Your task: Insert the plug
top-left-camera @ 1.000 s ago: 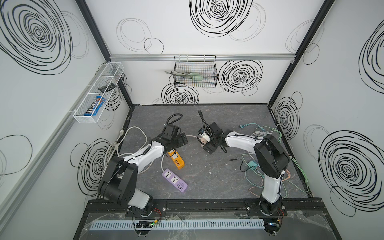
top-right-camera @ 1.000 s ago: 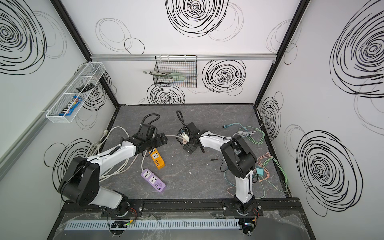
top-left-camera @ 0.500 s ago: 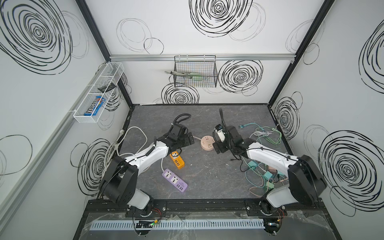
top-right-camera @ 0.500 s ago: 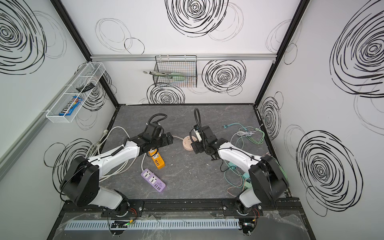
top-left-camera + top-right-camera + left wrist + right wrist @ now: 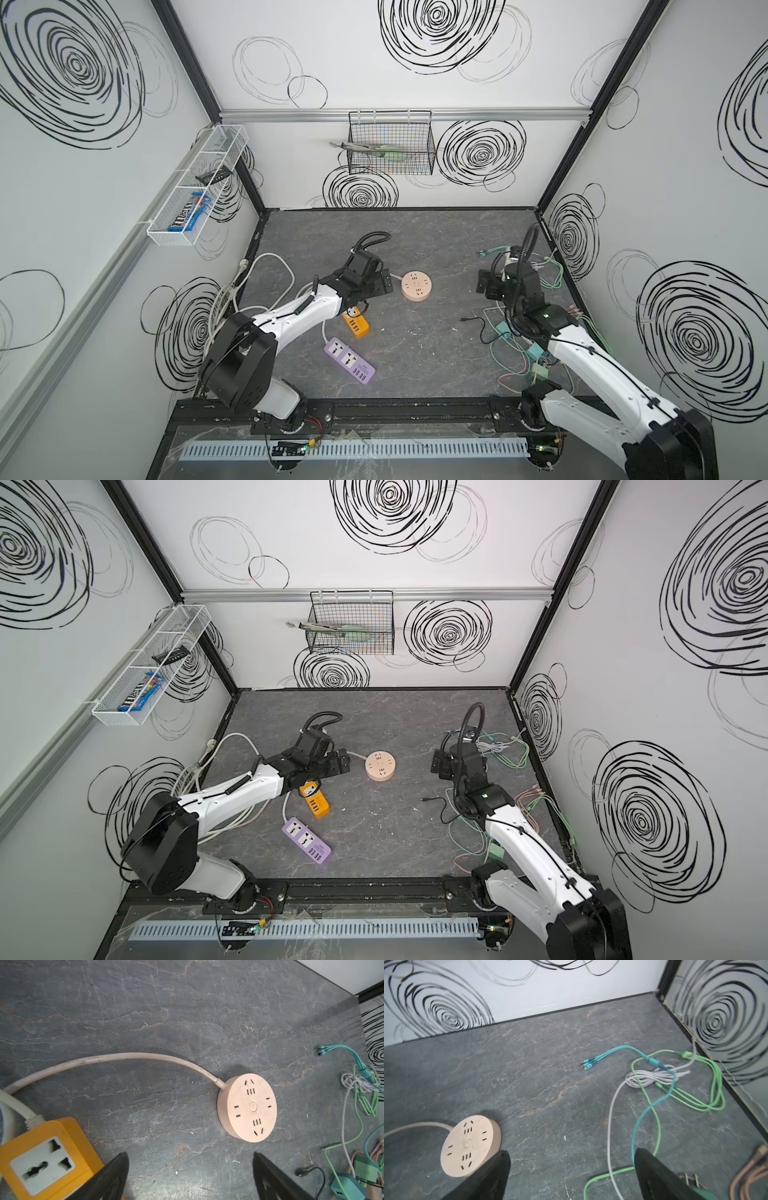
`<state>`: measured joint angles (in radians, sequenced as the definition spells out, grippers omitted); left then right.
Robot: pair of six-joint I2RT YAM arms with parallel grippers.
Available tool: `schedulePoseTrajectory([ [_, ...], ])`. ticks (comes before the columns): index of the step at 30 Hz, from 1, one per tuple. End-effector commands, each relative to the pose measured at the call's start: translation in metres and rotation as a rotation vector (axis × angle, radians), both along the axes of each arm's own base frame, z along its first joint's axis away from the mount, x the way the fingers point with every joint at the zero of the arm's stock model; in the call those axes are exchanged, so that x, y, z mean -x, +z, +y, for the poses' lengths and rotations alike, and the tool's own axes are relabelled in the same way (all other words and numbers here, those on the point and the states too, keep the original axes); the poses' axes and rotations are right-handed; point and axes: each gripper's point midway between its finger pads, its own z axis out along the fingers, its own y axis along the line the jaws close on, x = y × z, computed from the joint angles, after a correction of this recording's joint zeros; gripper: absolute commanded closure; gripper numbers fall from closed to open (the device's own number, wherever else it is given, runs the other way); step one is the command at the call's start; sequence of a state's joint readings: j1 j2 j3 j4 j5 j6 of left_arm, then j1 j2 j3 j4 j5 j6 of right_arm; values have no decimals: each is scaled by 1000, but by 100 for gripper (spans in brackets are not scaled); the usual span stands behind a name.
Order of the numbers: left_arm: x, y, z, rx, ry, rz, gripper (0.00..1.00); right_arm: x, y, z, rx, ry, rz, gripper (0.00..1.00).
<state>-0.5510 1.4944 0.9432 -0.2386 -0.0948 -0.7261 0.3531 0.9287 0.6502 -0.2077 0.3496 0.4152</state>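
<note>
White swirl-marked walls [image 5: 353,62] are boxing me in. I am working over grey floor [image 5: 436,353]; a basket [image 5: 419,137] is hanging ahead.

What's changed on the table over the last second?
The right gripper pulled back from over the round pink socket toward the right-side cables, jaws open and empty. The left gripper edged closer to the socket. The orange strip and purple strip stayed put.

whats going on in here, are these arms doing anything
Nothing is being handled at this moment. Both arms have open, empty pincers. The left pincer sits close beside the round pink socket, not touching it. The right pincer is off by the loose cables. Every slot in the socket is bare, so nothing is plugged in yet.
</note>
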Motion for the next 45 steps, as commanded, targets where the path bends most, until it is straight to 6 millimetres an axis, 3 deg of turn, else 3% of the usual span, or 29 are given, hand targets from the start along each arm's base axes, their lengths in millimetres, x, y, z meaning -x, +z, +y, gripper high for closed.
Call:
schedulePoseTrajectory([
  [1,-8,18,2,-11,11,-49,4,24,-23,-20,-83,-87,84,3],
  [9,-13,15,0,-15,3,-44,4,52,-52,-48,-307,-172,282,3],
  [14,-13,10,-1,-19,-5,-35,4,68,-78,-70,-360,-338,462,3],
  [19,-13,5,0,-22,-3,-27,4,65,-81,-65,-380,-318,527,0],
  [21,-14,3,1,-22,-3,-23,4,63,-84,-62,-392,-302,527,6],
  [26,-14,1,4,-28,0,-18,4,63,-91,-53,-434,-265,504,36],
  [37,-16,-2,12,-8,10,-12,4,37,-47,-31,-423,-62,300,100],
  [41,-16,-3,10,-2,3,-9,4,18,-19,-29,-377,-13,217,100],
  [45,-15,-3,10,-2,4,-8,4,1,18,-42,-277,-39,117,100],
])
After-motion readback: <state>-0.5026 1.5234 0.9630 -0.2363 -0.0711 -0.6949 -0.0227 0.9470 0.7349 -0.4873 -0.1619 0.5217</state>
